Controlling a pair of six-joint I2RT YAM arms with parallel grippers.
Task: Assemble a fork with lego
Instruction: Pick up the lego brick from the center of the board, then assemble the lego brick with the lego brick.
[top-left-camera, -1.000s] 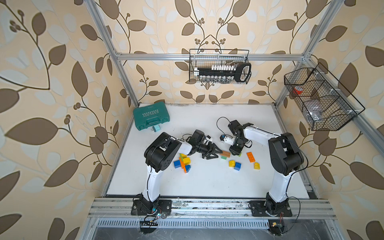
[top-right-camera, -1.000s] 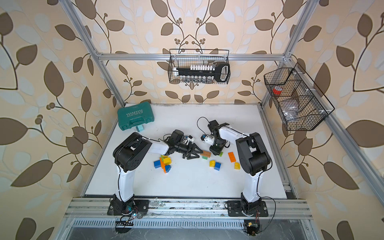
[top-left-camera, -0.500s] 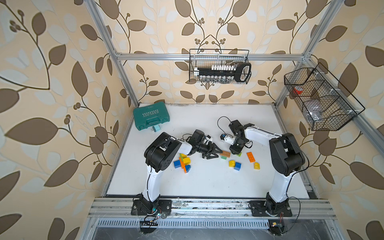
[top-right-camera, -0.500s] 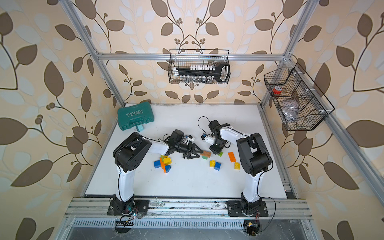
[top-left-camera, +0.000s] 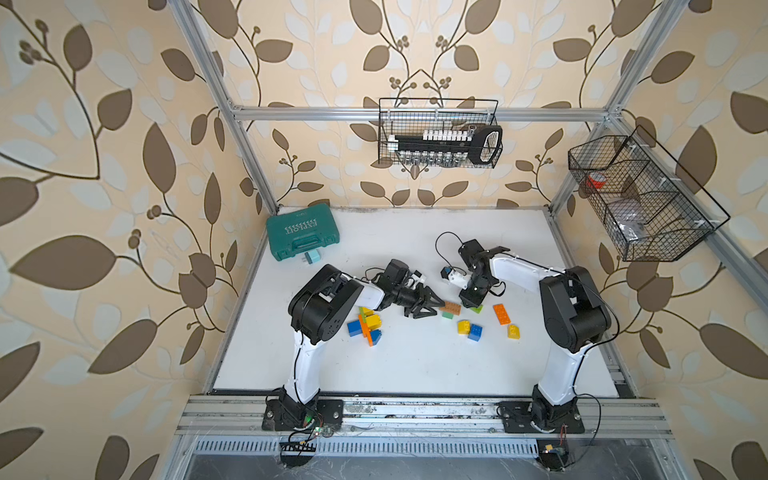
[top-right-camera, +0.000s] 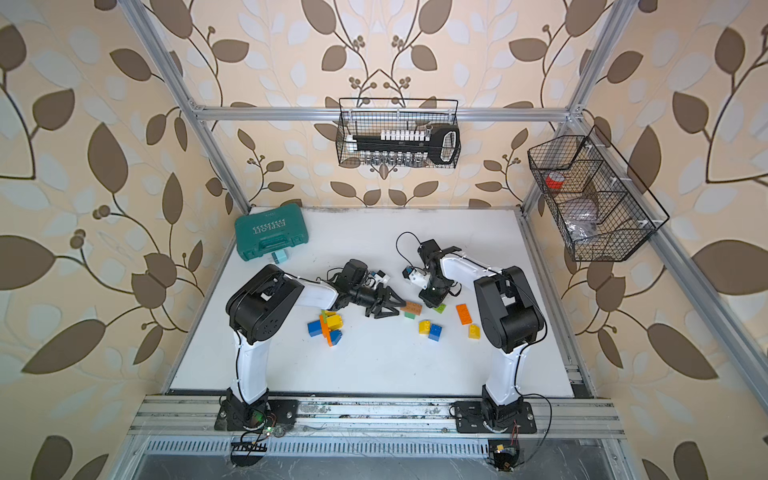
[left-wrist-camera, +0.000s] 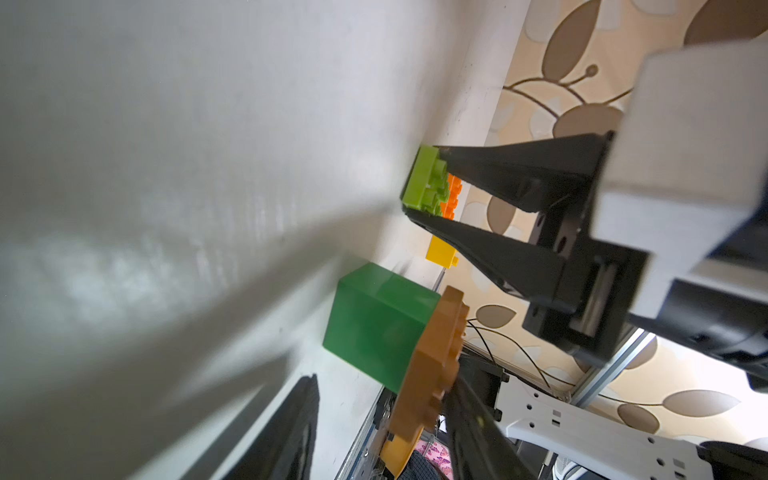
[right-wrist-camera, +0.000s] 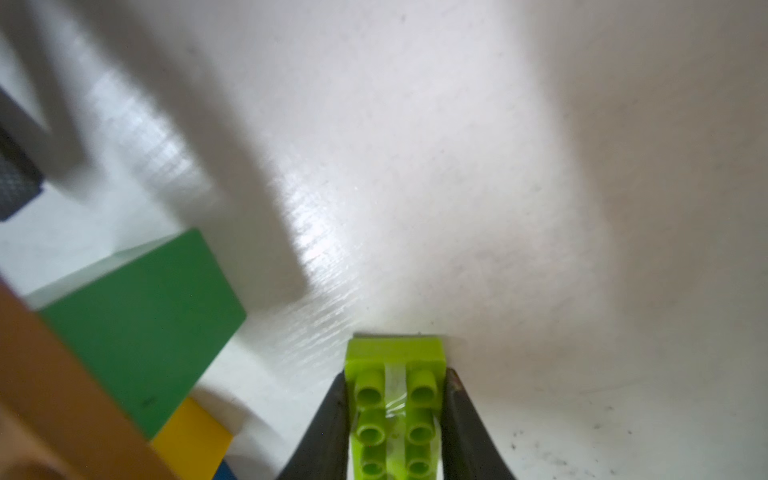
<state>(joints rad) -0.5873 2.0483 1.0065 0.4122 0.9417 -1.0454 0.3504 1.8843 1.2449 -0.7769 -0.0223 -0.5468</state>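
Note:
My right gripper (right-wrist-camera: 397, 374) is shut on a lime green lego brick (right-wrist-camera: 395, 353) that rests on the white table, studs toward the camera. Both top views show this brick (top-left-camera: 477, 308) under the right fingers. My left gripper (top-left-camera: 430, 309) stands open around a brown brick (left-wrist-camera: 432, 357) stacked on a dark green brick (left-wrist-camera: 374, 324). One of its fingers (left-wrist-camera: 478, 436) touches the brown brick's studs; the other lies apart by the table. Near the left arm lies a joined cluster (top-left-camera: 365, 326) of blue, orange and yellow bricks.
Loose bricks lie in front of the right gripper: a long orange one (top-left-camera: 501, 313), a small yellow one (top-left-camera: 513, 331), and a yellow (top-left-camera: 464, 326) and blue (top-left-camera: 475, 332) pair. A teal tool case (top-left-camera: 302, 236) sits at the back left. Wire baskets (top-left-camera: 440, 133) hang on the walls.
The right gripper's jaws have closed on the lime green brick. The left gripper has stayed by the brown brick, its jaws narrowing very slightly.

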